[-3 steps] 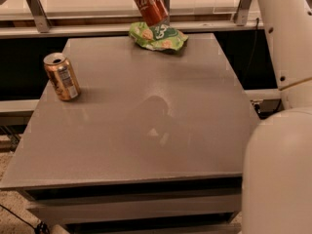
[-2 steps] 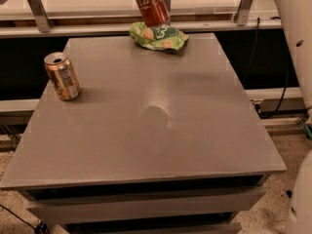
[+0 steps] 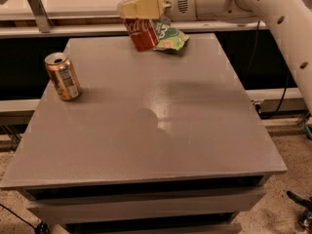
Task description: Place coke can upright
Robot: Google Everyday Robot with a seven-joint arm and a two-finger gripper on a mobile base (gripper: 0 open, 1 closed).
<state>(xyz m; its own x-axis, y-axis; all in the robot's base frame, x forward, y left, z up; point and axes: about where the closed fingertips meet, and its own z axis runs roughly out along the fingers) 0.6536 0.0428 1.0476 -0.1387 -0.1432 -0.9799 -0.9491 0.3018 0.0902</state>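
Note:
The red coke can (image 3: pixel 141 33) with white script hangs in my gripper (image 3: pixel 142 9) above the far middle of the grey table (image 3: pixel 195 130). The can is roughly upright, tilted slightly, and clear of the tabletop. My gripper's cream fingers (image 3: pixel 148 5) are shut on the can's top part, and the white arm reaches in from the upper right. The can's shadow falls on the table's middle.
A gold-bronze can (image 3: pixel 62 75) with a white label stands upright near the table's left edge. A green crumpled snack bag (image 3: pixel 170 39) lies at the far edge, just behind the coke can. A metal rail runs behind the table.
The gripper with the coke can has come lower and nearer over the table. The arm has swung away from the right foreground.

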